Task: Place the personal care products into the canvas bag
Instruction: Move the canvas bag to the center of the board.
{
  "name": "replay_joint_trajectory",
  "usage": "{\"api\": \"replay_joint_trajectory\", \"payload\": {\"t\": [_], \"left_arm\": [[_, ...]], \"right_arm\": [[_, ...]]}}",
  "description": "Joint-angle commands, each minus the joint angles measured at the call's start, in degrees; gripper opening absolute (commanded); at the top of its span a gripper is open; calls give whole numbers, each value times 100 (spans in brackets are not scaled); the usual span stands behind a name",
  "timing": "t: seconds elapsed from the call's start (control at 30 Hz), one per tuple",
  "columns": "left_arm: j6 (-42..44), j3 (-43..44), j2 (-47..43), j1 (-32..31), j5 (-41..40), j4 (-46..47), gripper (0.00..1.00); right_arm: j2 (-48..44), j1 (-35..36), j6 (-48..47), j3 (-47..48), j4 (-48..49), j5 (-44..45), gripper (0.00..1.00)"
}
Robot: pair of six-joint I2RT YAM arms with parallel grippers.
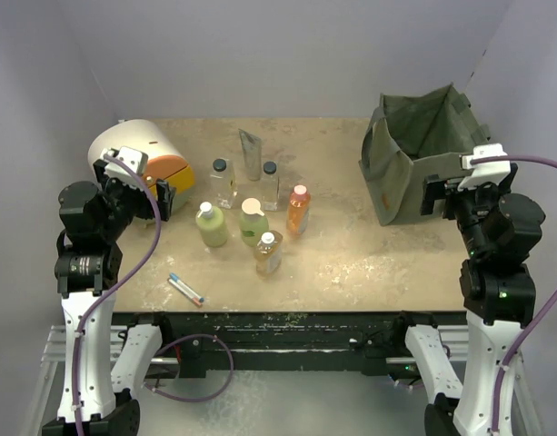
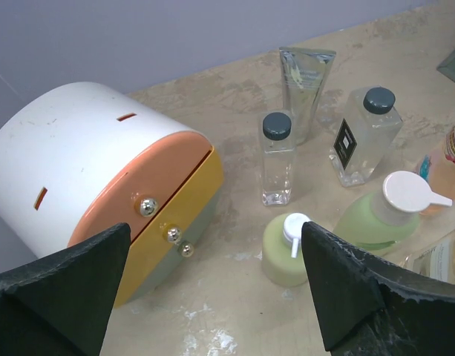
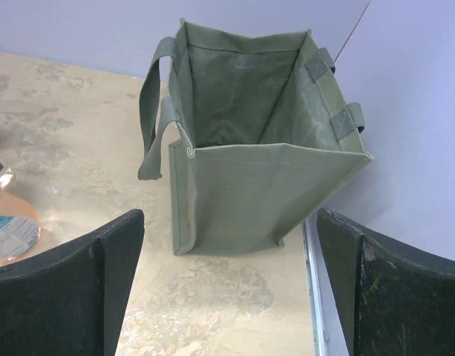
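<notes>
The personal care products stand mid-table: a silver tube [image 1: 251, 153], two clear black-capped bottles [image 1: 222, 180] [image 1: 270, 184], two pale green bottles [image 1: 211, 224] [image 1: 253, 222], an orange bottle [image 1: 298, 210] and an amber one [image 1: 268, 252]. The olive canvas bag [image 1: 423, 150] stands open-topped at the far right. My left gripper [image 1: 133, 177] hovers open at the left, with the smaller green bottle [image 2: 286, 248] just inside its right finger. My right gripper [image 1: 460, 186] hangs open in front of the bag [image 3: 249, 141], holding nothing.
A white and orange domed box [image 1: 137, 154] sits at the far left, close beside my left gripper. A thin pen-like stick [image 1: 185, 289] lies near the front edge. Walls enclose the table on three sides; the table's right edge [image 3: 310, 297] runs beside the bag.
</notes>
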Motion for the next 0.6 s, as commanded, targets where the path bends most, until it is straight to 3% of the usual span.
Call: {"api": "replay_joint_trajectory", "payload": {"t": [0.0, 0.27, 0.43, 0.57], "left_arm": [[131, -39, -12, 57, 222, 420, 99], [99, -78, -3, 68, 230, 552, 99], [92, -70, -11, 76, 225, 605, 99], [223, -27, -5, 80, 242, 601, 99]], "right_arm": [[18, -43, -55, -10, 368, -150, 100], [75, -56, -80, -16, 435, -279, 100], [106, -59, -119, 82, 505, 143, 100], [323, -61, -332, 355, 322, -344, 100]]}}
